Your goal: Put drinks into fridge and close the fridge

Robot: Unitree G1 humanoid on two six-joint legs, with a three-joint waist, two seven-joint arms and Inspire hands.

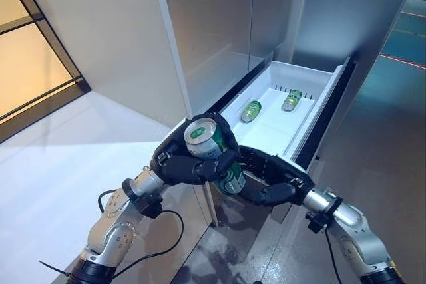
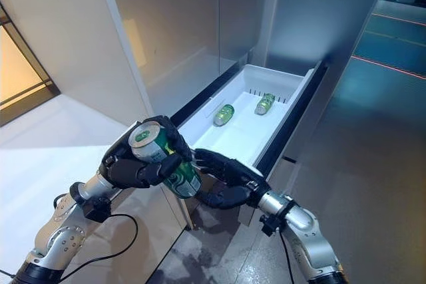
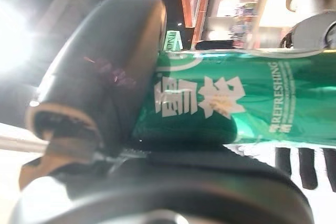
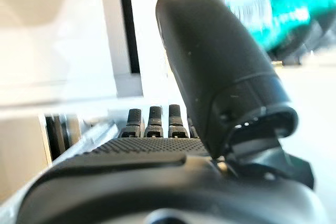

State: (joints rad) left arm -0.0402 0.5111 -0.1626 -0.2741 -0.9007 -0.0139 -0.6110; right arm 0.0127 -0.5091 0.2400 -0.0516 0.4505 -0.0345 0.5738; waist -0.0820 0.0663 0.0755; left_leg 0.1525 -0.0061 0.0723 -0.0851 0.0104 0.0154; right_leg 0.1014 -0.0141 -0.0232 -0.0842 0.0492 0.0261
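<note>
My left hand (image 1: 178, 165) is shut on a green can (image 1: 209, 139) and holds it tilted above the front end of the open white fridge drawer (image 1: 303, 76). The can also shows in the left wrist view (image 3: 236, 98), pressed between thumb and fingers (image 3: 105, 77). My right hand (image 1: 276, 179) is open, loosely cupped just under and beside the can's lower end. In the right wrist view the can (image 4: 257, 9) lies past the raised thumb (image 4: 210, 61), not in the grasp. Two more green cans (image 1: 251, 111) (image 1: 291, 100) lie on their sides at the drawer's far end.
The fridge's grey upper doors (image 1: 213, 24) stand shut above the drawer. A pale wall and a white counter top lie to the left. A dark glossy floor (image 1: 379, 138) lies to the right of the drawer.
</note>
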